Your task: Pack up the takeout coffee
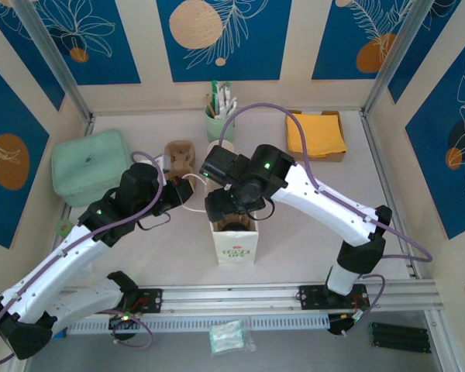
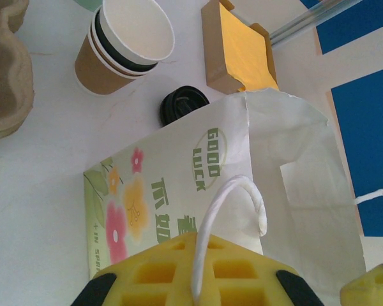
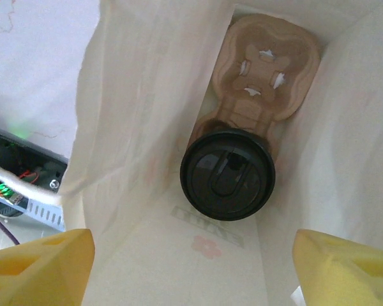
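Note:
The takeout coffee [image 3: 228,174], seen from above as a round black lid, stands in a brown cardboard carrier [image 3: 265,70] at the bottom of the white paper bag [image 1: 234,246]. My right gripper [image 3: 191,268] hovers over the bag's mouth, open, its yellow pads wide apart and clear of the cup. In the top view this gripper [image 1: 231,208] sits right above the bag. My left gripper [image 2: 195,280] is shut on the bag's white cord handle [image 2: 226,204], beside the printed bag [image 2: 179,172].
Behind the bag lie nested lidless cups [image 2: 124,44], a loose black lid [image 2: 182,102] and another cardboard carrier [image 1: 180,157]. Yellow napkins in a box [image 1: 315,133] sit back right, a green container [image 1: 89,164] at left, and a cup of sachets [image 1: 219,116] at the back.

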